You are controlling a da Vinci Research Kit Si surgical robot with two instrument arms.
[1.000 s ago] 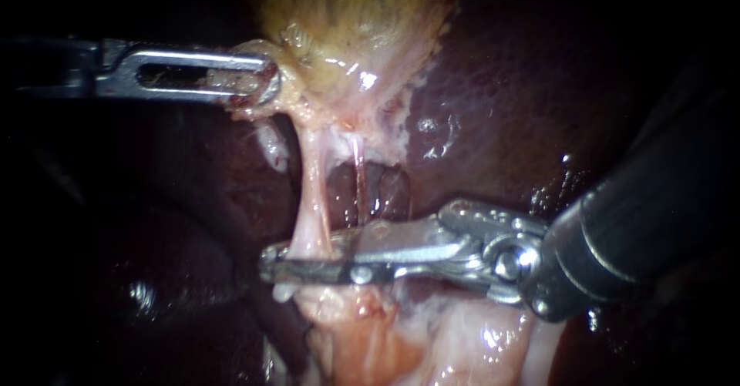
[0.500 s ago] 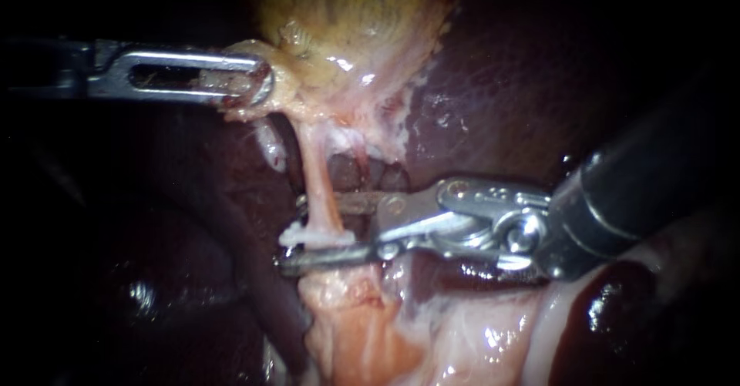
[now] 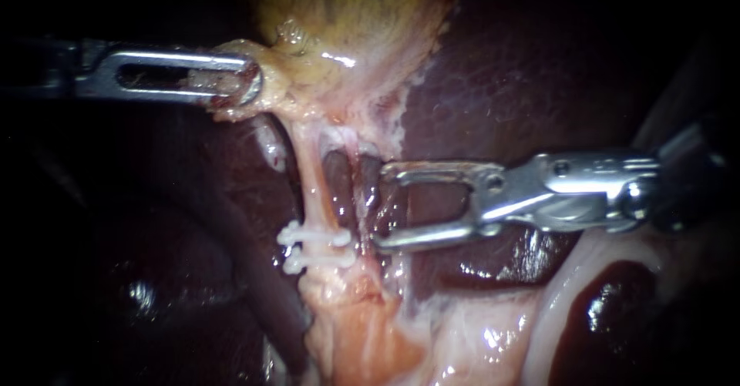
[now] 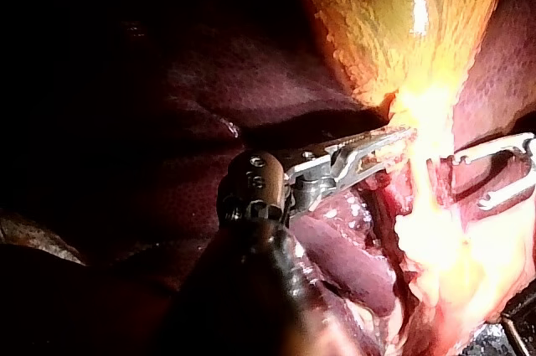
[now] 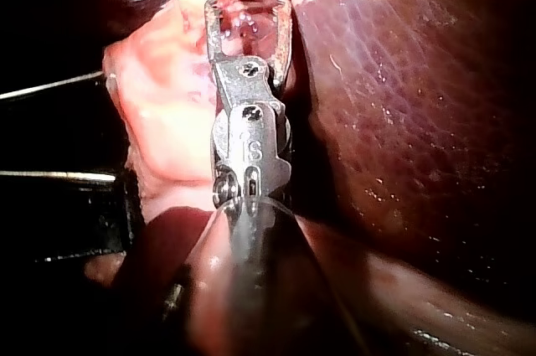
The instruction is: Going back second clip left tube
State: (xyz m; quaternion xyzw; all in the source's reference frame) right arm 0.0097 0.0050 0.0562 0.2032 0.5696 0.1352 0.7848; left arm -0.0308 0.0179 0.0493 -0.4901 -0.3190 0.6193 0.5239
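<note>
I see white clips (image 3: pixel 316 247) on a pale pink tube (image 3: pixel 314 189) under the yellow-green gallbladder (image 3: pixel 354 16), mottled maroon liver (image 3: pixel 524 70) beside it.

The endoscope sits close to the tissue, facing the glistening yellow-green gallbladder (image 3: pixel 347 16) and mottled dark red liver (image 3: pixel 524 85). Each wrist camera looks forward along its own dark shaft, near the tip: the slender silver-jawed left instrument (image 4: pixel 402 140), the silver-jawed right instrument (image 5: pixel 248 2). All three views share the liver; endoscope and left wrist share the gallbladder.
</note>
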